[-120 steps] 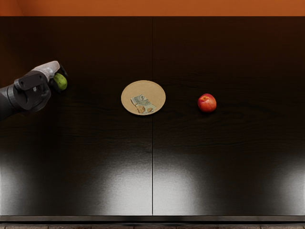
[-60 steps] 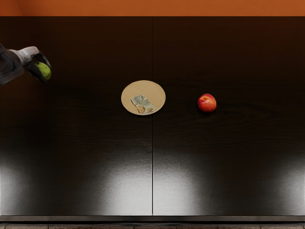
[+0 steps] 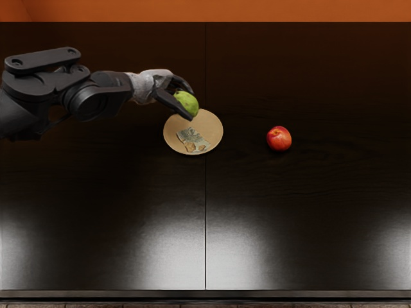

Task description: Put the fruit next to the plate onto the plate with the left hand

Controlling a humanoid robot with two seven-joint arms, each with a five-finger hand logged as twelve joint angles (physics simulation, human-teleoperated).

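A green fruit (image 3: 187,102) is held in my left hand (image 3: 174,98), whose fingers are curled shut around it. The hand hangs above the upper left rim of a tan plate (image 3: 210,124) with a printed picture in its middle. The left arm stretches in from the picture's left edge. A red apple (image 3: 279,138) lies on the dark table to the right of the plate, apart from it. The right arm does not show.
The dark tabletop (image 3: 205,212) has a seam running down its middle and bright reflections near the front edge. An orange wall band runs along the back.
My left hand has swung from the far left edge rightward to the plate, carrying the green fruit with it. Plate and apple have not moved.
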